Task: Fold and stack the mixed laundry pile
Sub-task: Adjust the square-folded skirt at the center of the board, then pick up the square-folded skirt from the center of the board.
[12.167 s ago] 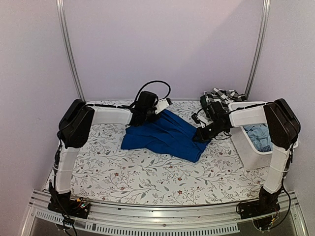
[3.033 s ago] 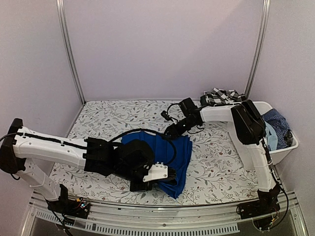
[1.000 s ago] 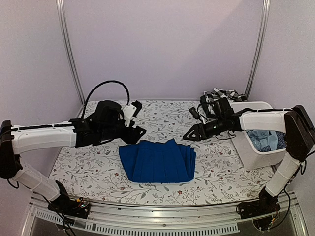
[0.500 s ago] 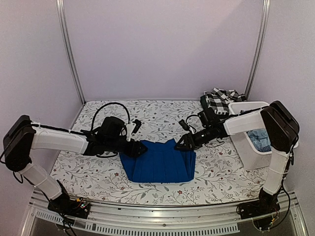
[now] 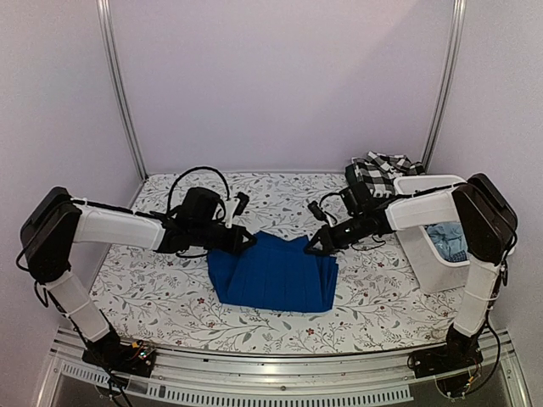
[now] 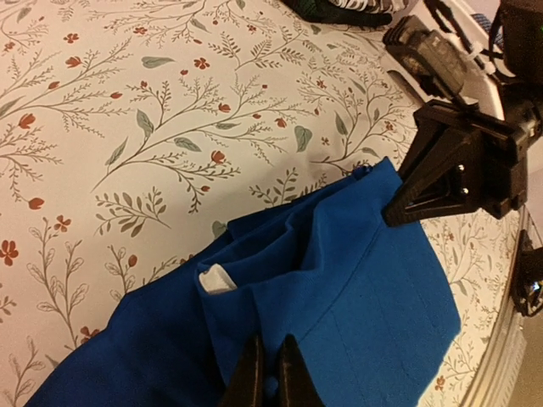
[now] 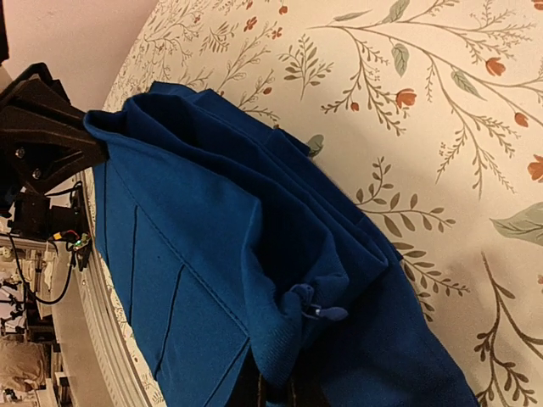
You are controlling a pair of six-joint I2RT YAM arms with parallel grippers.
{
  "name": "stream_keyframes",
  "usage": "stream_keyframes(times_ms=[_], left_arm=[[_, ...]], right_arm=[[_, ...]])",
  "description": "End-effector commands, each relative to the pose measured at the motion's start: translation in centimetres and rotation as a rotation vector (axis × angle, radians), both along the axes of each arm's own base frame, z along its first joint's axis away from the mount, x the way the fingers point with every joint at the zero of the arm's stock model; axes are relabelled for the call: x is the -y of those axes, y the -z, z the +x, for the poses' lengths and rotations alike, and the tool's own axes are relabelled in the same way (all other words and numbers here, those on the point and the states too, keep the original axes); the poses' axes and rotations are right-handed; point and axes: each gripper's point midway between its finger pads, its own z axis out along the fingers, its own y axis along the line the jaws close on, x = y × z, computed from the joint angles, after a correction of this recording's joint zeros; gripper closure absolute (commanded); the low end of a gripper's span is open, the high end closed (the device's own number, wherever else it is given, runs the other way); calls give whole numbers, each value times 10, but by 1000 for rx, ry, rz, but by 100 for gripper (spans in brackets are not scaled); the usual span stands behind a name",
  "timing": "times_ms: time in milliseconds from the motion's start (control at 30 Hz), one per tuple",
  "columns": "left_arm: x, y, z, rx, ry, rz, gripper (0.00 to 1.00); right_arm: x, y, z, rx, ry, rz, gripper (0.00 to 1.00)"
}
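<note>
Top external: left claw [image 5: 247,241] clenched on far corner of blue shirt [image 5: 271,273]; shirt laid left of tub [image 5: 424,263]. Right claw [image 5: 315,246] clenched on far corner nearer tub. Corners best lifted together, kept level and taut, drawn toward near hem, edges matched before release. Plaid garment [image 5: 379,170] heaped behind tub, not yet folded.
</note>
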Motion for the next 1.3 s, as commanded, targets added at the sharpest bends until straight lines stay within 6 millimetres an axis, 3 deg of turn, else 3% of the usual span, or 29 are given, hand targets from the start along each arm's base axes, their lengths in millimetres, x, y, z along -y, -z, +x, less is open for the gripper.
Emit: stream_keyframes(times_ms=[0, 167, 333, 467, 600, 633, 700, 767, 833, 867, 933, 967, 1067, 1100, 1200, 1267], left_arm=[[-12, 18, 24, -18, -76, 12, 100], [-23, 75, 43, -78, -167, 139, 100], [-32, 109, 44, -148, -238, 184, 100], [-58, 115, 47, -156, -320, 211, 100], [-72, 98, 66, -105, -344, 207, 97], [-71, 93, 71, -90, -332, 217, 91], [-65, 74, 79, -43, -306, 217, 68], [-61, 44, 83, 32, -288, 184, 45], [-64, 9, 86, 121, -298, 160, 30], [-65, -9, 86, 173, -301, 146, 26], [-64, -48, 80, 280, -287, 99, 21], [-63, -64, 74, 326, -271, 64, 18], [-64, -125, 54, 492, -237, -87, 1], [-64, -139, 48, 522, -215, -118, 0], [-45, -162, 26, 550, -57, -173, 0], [-21, -157, 9, 569, 60, -109, 0]], right_arm=[[19, -3, 12, 39, 69, -51, 100], [25, 46, 24, -7, 109, -146, 100], [27, 92, 39, -20, 117, -245, 100], [23, 100, 65, 24, 125, -295, 100], [10, 82, 90, 66, 116, -285, 99], [9, 75, 95, 76, 118, -285, 95], [12, 61, 99, 98, 128, -284, 77], [19, 30, 106, 153, 170, -272, 59], [26, -2, 109, 205, 215, -249, 46], [30, -30, 110, 256, 238, -225, 41], [41, -67, 110, 338, 278, -202, 28], [47, -97, 108, 399, 304, -173, 21], [65, -150, 100, 526, 359, -93, 6], [72, -180, 93, 587, 383, -41, 2], [87, -223, 69, 658, 435, 75, 1], [90, -222, 48, 652, 398, 106, 1]])
